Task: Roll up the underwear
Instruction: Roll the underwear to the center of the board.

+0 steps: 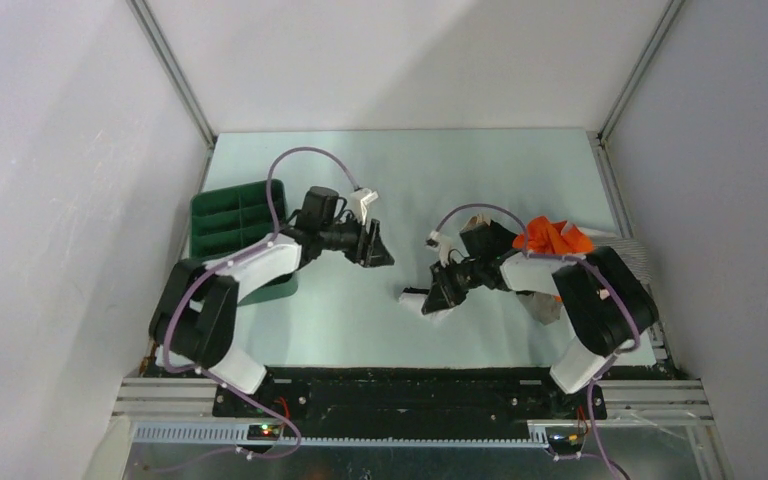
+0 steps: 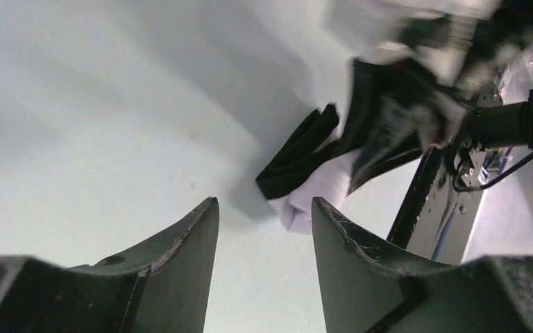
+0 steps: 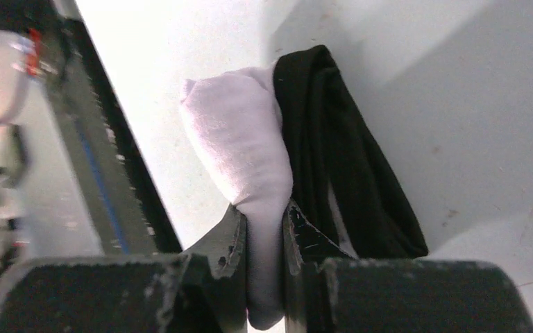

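The underwear (image 1: 422, 299) is a small bundle of pale lilac cloth (image 3: 239, 146) with a black waistband (image 3: 340, 159) folded beside it. It lies near the table's front middle. My right gripper (image 1: 442, 289) is shut on the lilac cloth, which is pinched between the fingertips in the right wrist view, gripper (image 3: 264, 216). My left gripper (image 1: 376, 246) hangs up and to the left of the bundle, apart from it. In the left wrist view the left gripper (image 2: 264, 205) is open with nothing between its fingers, and the underwear (image 2: 309, 198) lies just beyond them.
A dark green compartment bin (image 1: 228, 220) stands at the left, behind the left arm. An orange cloth (image 1: 556, 238) and other garments (image 1: 545, 306) lie at the right by the right arm. The black front rail (image 1: 410, 385) runs close to the bundle.
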You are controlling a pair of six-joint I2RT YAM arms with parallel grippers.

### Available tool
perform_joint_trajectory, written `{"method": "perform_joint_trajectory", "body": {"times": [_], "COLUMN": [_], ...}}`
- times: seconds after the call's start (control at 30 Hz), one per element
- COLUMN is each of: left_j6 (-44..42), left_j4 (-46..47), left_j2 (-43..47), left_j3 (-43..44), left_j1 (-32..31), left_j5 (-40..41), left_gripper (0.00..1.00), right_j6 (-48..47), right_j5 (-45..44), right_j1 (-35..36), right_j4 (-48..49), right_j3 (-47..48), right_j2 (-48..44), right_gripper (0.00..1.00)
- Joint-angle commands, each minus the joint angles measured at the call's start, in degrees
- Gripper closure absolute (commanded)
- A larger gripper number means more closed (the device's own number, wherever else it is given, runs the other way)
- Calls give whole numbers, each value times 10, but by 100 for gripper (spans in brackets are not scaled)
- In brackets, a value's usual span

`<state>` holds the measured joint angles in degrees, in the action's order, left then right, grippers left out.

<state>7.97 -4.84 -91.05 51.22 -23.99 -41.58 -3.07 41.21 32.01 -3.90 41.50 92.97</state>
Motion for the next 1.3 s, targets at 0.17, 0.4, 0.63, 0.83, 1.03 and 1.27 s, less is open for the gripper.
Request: {"method": "perform_joint_trajectory", "body": {"times": [0.17, 0.4, 0.63, 0.83, 1.03, 1.27], "left_j6": [-297, -567, -730, -817, -848, -926], "left_j4": [76, 204, 274, 280, 310, 282], "left_j2": [102, 118, 77, 25, -39, -108], "left_j3": [-65, -180, -204, -198, -194, -173], "left_j1": [-163, -241, -261, -281, -305, -337], "left_j5": [143, 154, 130, 156, 238, 320], "left_gripper": [44, 44, 41, 41, 40, 40], "right_j6": [138, 167, 176, 179, 180, 191], "right_j5": [81, 93, 109, 112, 115, 124], "right_j1": [-104, -136, -140, -147, -152, -158], "right_j4": [-17, -76, -88, -86, -86, -81], "right_j3": [18, 48, 66, 66, 66, 66], "right_j2": [129, 196, 233, 233, 234, 243], "right_gripper": [100, 100, 100, 100, 100, 100]}}
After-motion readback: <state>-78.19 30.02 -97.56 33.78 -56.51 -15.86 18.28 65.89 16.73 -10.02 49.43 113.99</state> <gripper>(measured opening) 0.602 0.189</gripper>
